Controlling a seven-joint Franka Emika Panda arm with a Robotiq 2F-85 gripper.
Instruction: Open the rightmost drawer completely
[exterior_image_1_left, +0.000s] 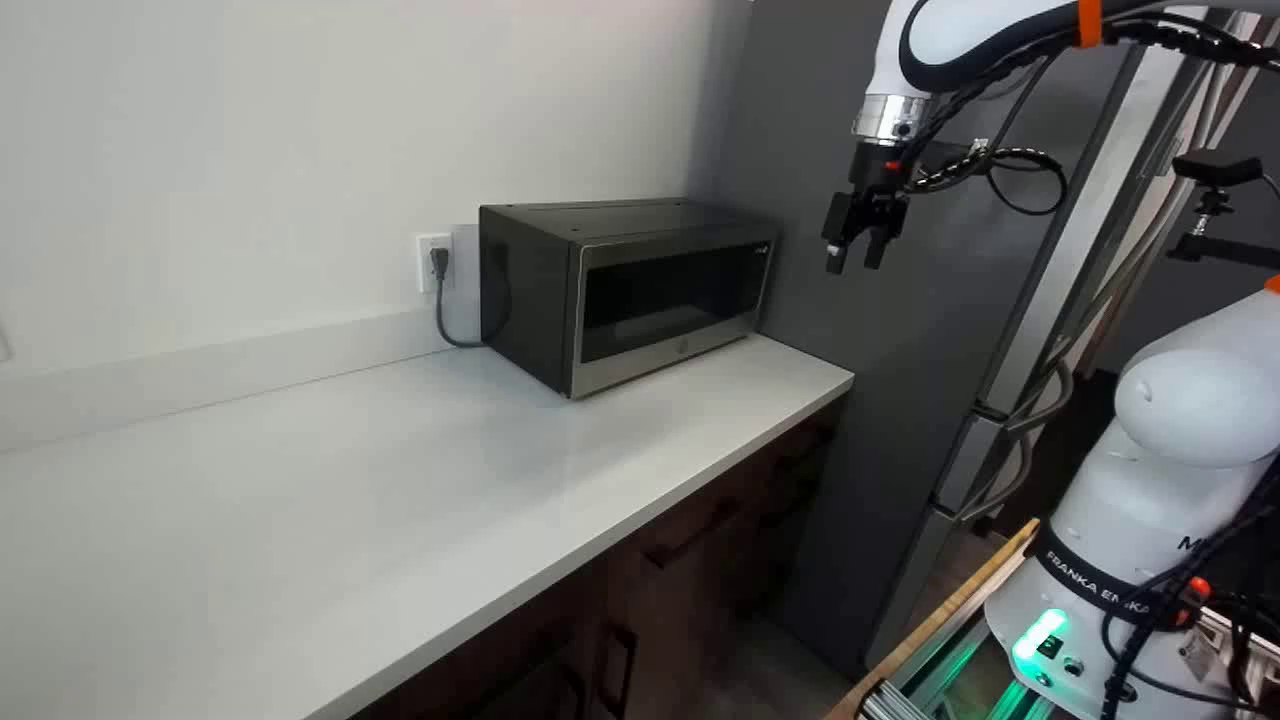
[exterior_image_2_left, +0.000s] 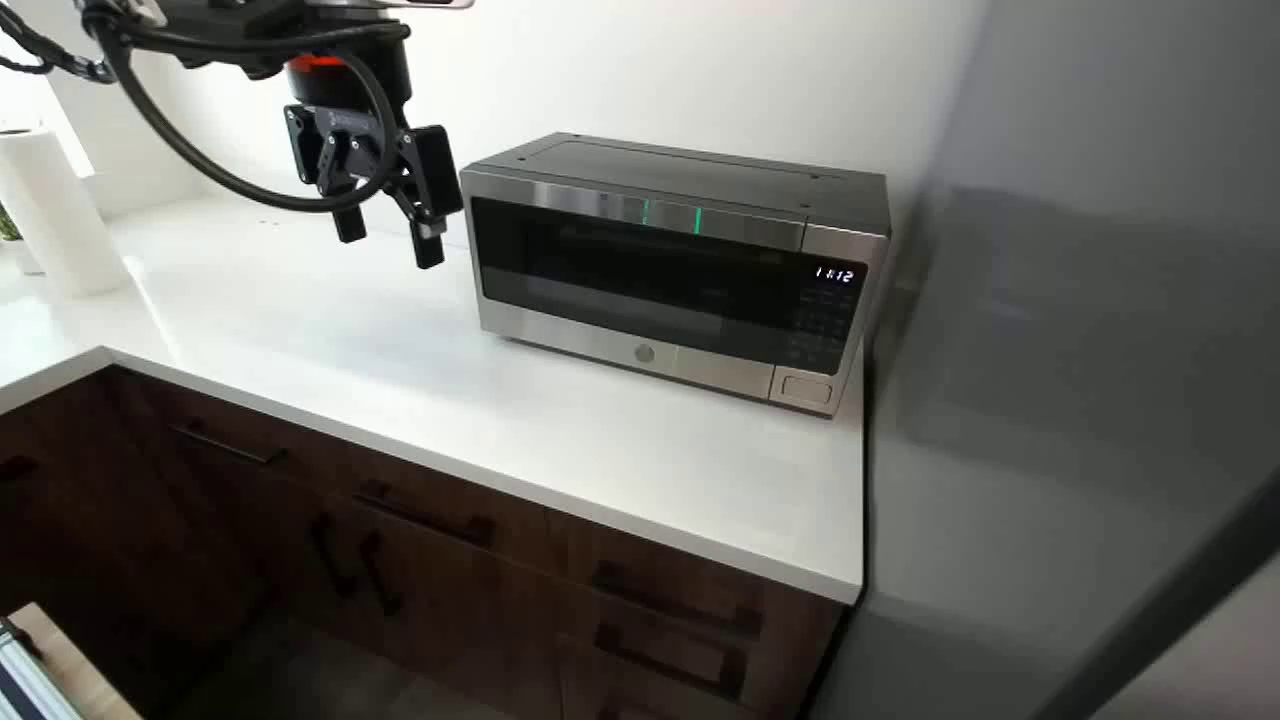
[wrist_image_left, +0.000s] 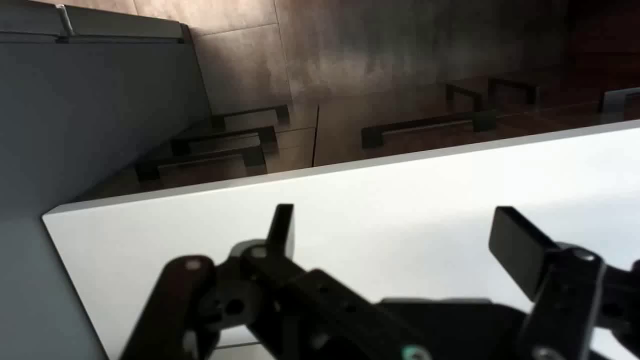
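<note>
The rightmost drawer (exterior_image_2_left: 700, 585) is shut under the right end of the counter, with a dark brown front and a dark bar handle (exterior_image_2_left: 675, 608). Its pale body is hidden. In the wrist view its front (wrist_image_left: 205, 172) and handle (wrist_image_left: 200, 157) show beyond the counter edge at the upper left. It shows dimly in an exterior view (exterior_image_1_left: 800, 440). My gripper (exterior_image_1_left: 853, 258) is open and empty, high above the counter and apart from the drawer. It also shows in an exterior view (exterior_image_2_left: 390, 245) and in the wrist view (wrist_image_left: 392, 225), fingers wide apart.
The grey-black microwave (exterior_image_2_left: 650, 280) stands on the white counter (exterior_image_2_left: 420, 400). A tall grey panel (exterior_image_2_left: 1050, 400) rises beside the counter's right end. More drawer handles (exterior_image_2_left: 670, 660) sit below, and another drawer (exterior_image_2_left: 430, 500) lies to the left. A paper roll (exterior_image_2_left: 60, 215) stands far left.
</note>
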